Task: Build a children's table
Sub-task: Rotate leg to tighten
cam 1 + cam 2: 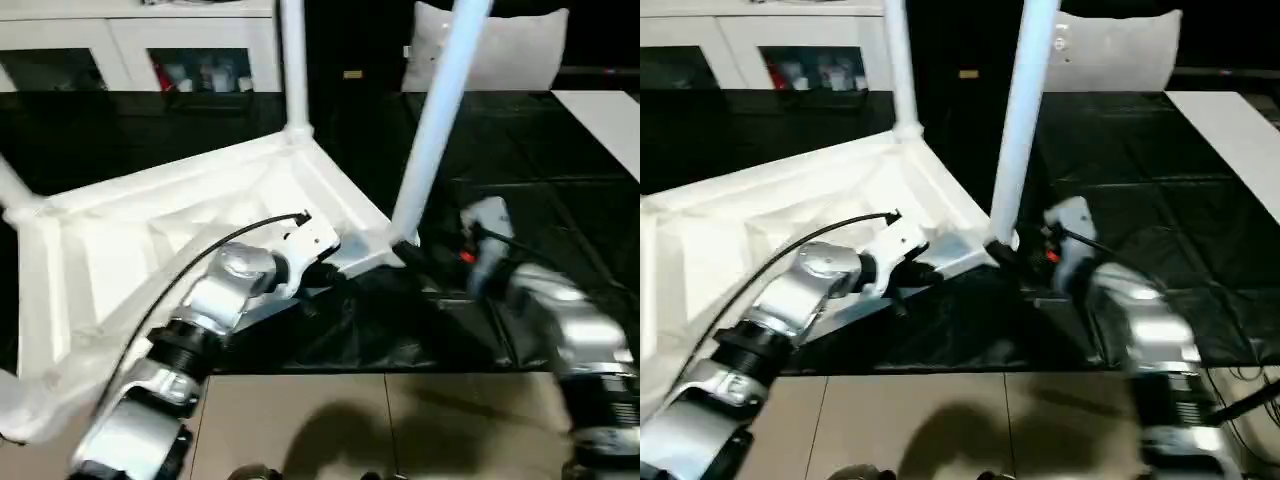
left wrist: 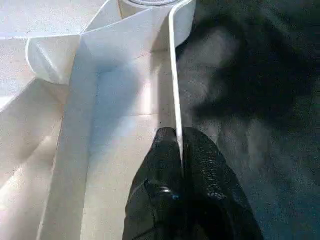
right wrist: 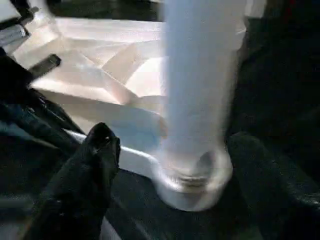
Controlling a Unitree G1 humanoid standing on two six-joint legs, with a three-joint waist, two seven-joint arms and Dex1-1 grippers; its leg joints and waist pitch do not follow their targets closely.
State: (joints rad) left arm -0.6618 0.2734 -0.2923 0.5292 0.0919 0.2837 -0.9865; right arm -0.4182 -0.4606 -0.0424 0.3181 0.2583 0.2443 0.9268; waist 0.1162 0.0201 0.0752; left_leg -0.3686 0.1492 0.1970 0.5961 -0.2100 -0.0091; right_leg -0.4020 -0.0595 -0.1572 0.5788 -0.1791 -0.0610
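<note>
Left eye view: dark sheeting (image 1: 560,190) is covering the floor beyond a band of tan tiles (image 1: 400,420), with white glass-door cabinets (image 1: 130,45) and a pillow (image 1: 510,50) lining the far side. The children's table (image 1: 150,240) is lying upside down ahead of both arms, legs rising. The left gripper (image 2: 179,145) is pinching the tabletop's thin rim between pressed-together fingers. The right gripper (image 3: 170,165) is standing spread, its fingers either side of the base of the nearest leg (image 1: 435,120), which is seated in its corner socket.

Upturned table top (image 1: 120,240) on black sheet (image 1: 560,170)
</note>
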